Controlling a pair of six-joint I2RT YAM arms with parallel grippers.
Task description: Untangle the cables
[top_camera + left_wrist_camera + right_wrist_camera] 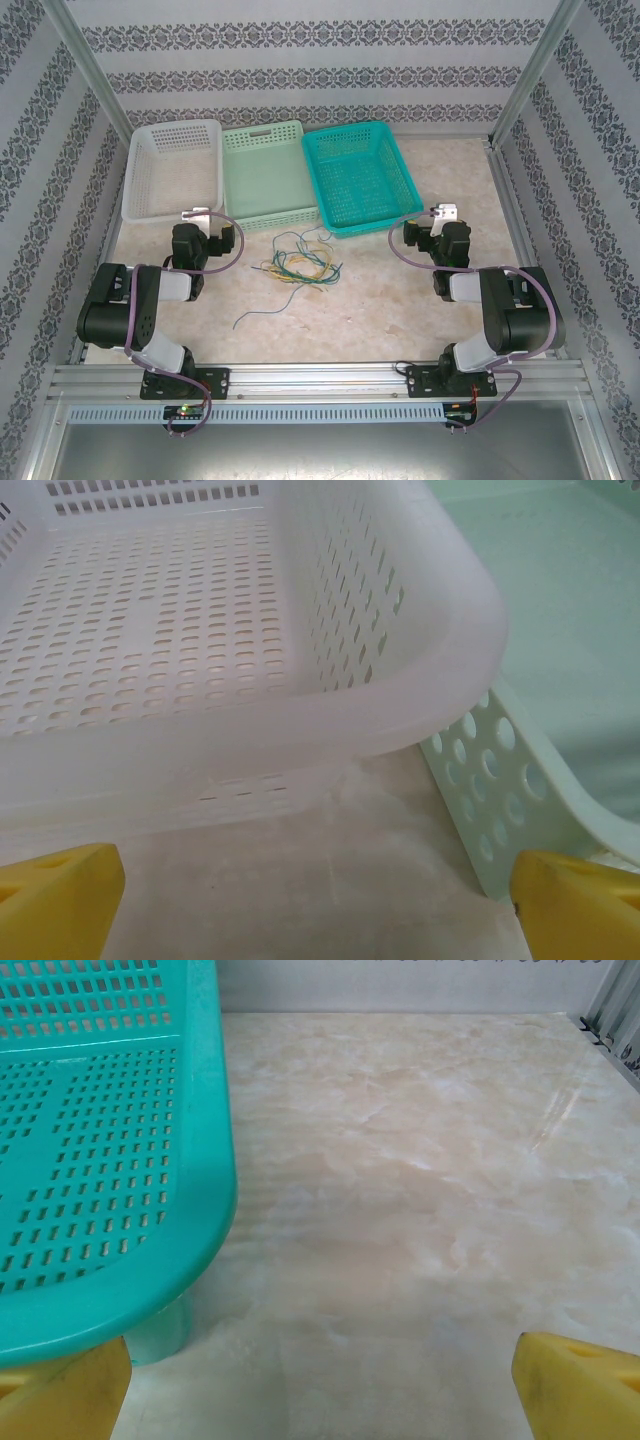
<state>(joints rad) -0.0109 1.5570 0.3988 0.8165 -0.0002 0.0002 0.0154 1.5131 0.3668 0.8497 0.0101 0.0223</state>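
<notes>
The cables (300, 262) lie in one loose tangle of yellow, dark green and blue strands on the table's middle, just in front of the baskets. One blue strand (262, 312) trails toward the near left. My left gripper (200, 215) rests left of the tangle with its yellow fingers (60, 885) spread wide and only bare table between them. My right gripper (443, 212) sits well to the right of the tangle. Its fingers (575, 1385) are spread just as wide, also holding nothing. Neither gripper touches the cables.
Three empty perforated baskets stand side by side at the back: white (172, 170), pale green (265, 175) and teal (360, 175). The left gripper (318, 890) faces the white basket's corner (400, 720); the right gripper (320, 1385) sits beside the teal basket's corner (100, 1160). Patterned walls enclose the table.
</notes>
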